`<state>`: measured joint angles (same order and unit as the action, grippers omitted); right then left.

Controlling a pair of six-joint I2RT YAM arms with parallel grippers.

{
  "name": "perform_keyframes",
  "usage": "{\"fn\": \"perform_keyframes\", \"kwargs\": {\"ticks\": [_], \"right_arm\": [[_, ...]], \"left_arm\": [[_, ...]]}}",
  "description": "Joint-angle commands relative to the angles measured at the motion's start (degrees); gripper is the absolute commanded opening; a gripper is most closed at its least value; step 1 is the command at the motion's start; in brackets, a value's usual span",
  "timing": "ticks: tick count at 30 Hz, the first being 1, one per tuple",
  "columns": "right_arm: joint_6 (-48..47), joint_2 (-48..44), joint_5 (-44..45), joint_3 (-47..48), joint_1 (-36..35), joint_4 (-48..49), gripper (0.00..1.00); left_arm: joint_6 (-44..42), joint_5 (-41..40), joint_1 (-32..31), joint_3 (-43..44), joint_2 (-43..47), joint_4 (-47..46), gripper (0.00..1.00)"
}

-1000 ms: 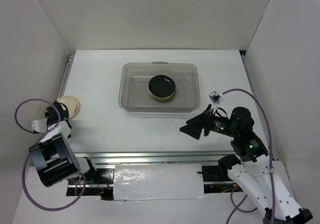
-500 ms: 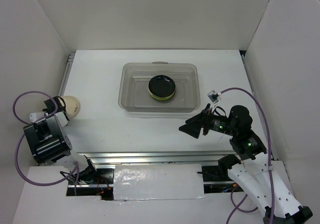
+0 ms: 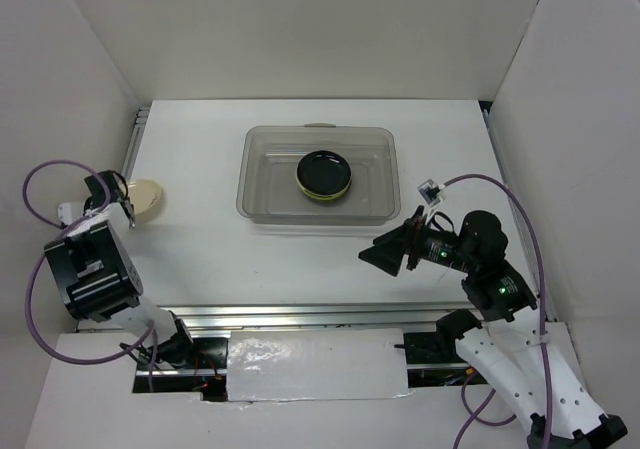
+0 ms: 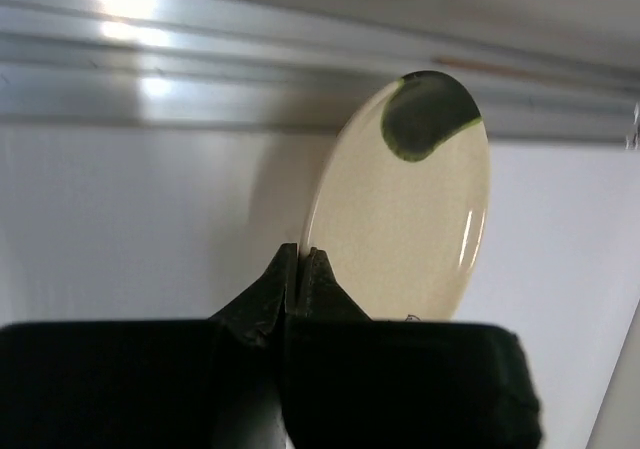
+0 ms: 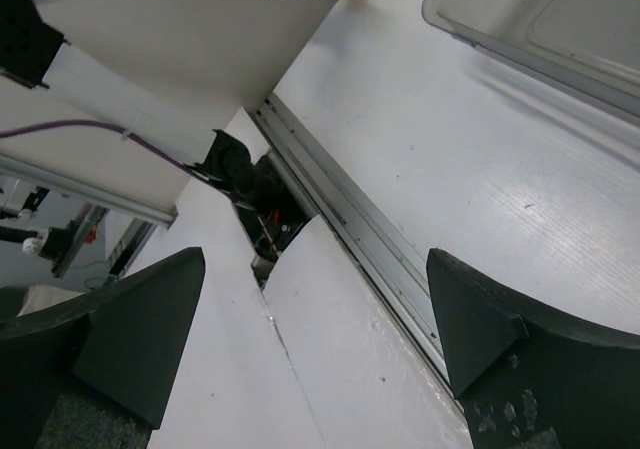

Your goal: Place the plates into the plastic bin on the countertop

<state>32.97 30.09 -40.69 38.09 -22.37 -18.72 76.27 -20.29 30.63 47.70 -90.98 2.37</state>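
- Pinching the cream plate [image 4: 405, 219] by its rim, the left gripper [image 4: 300, 269] is clamped shut at far left, tilting it up, likely for the carry.
- The bin [image 3: 250, 201], upper centre, holds a black plate [image 3: 324, 173].
- The right gripper [image 3: 385, 254] hangs wide open, lower right.
- A second ago the left jaws stood apart, the plate flatter.

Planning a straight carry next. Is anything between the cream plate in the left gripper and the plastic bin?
Nothing visible does. The left gripper pinches the cream plate at the left edge of the countertop; only bare surface lies between it and the plastic bin. A black plate lies in the bin's middle.
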Motion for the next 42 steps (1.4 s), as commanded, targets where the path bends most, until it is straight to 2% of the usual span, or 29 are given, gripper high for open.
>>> {"fn": "perform_keyframes", "kwargs": {"ticks": [1,2,4,6,7,9,10,11,12,13,15,22,30,31,33,35,39,41,42], "right_arm": [[-2.12,-0.29,3.32,4.54,-0.39,-2.00,1.00],[-2.30,-0.29,4.38,5.06,-0.39,-3.07,1.00],[-2.04,-0.82,9.29,6.47,-0.39,-5.78,1.00],[-1.33,-1.70,14.81,7.87,-0.31,-7.29,1.00],[-1.16,-1.96,16.33,8.40,-0.13,-8.60,1.00],[-0.19,-1.79,20.62,10.16,0.31,-10.88,1.00],[0.33,-1.52,21.95,10.69,0.48,-11.77,1.00],[1.21,-1.35,23.01,11.82,0.66,-12.39,1.00],[1.57,-1.35,24.41,12.27,0.84,-13.52,1.00],[1.83,-1.35,24.86,12.80,1.19,-14.06,1.00],[2.18,-1.61,25.65,14.12,1.45,-15.63,1.00],[1.04,-2.22,26.63,16.23,2.24,-18.54,1.00],[0.60,-1.96,23.99,16.14,2.42,-17.67,1.00],[0.69,-1.96,23.81,15.97,2.25,-17.67,1.00],[0.52,-1.79,23.11,15.88,2.42,-17.23,1.00],[0.34,-1.70,22.15,15.70,2.33,-16.88,1.00],[-1.41,-1.52,22.14,16.58,2.42,-17.49,1.00],[-3.08,-0.74,25.81,19.56,2.25,-21.24,1.00],[-3.87,-0.12,28.79,20.61,2.24,-22.75,1.00]], "left_arm": [[-4.63,-0.87,-7.58,7.73,8.34,11.16,0.00],[-7.95,-2.89,-9.69,8.89,10.89,10.90,0.00],[-14.35,-1.07,-15.23,11.69,16.34,6.88,0.00],[-17.98,4.10,-20.49,14.68,16.89,5.81,0.00],[-20.78,6.12,-22.35,19.05,15.84,6.93,0.00],[-25.35,16.56,-27.52,26.86,9.10,8.25,0.00],[-26.42,19.30,-29.56,30.22,6.02,10.00,0.00],[-28.18,21.50,-32.19,33.91,-0.88,11.41,0.00],[-29.50,25.00,-36.48,37.60,-4.61,13.78,0.00],[-31.60,25.30,-38.52,44.43,-7.69,17.89,0.00],[-32.67,22.25,-43.78,50.53,-14.82,21.17,0.00],[-34.69,21.88,-51.81,49.16,-19.85,17.23,0.00],[-34.96,23.37,-53.04,45.29,-21.34,13.97,0.00],[-34.96,23.46,-53.04,45.55,-21.78,14.32,0.10],[-34.87,22.41,-53.40,45.81,-21.78,15.38,0.39],[-35.13,21.18,-54.01,45.55,-20.38,15.65,0.99],[-37.93,20.74,-55.15,45.72,-13.89,17.13,0.99],[-40.75,13.91,-58.30,48.08,-7.39,24.14,0.99],[-42.59,5.61,-59.36,48.88,-5.37,27.83,0.99]]}}
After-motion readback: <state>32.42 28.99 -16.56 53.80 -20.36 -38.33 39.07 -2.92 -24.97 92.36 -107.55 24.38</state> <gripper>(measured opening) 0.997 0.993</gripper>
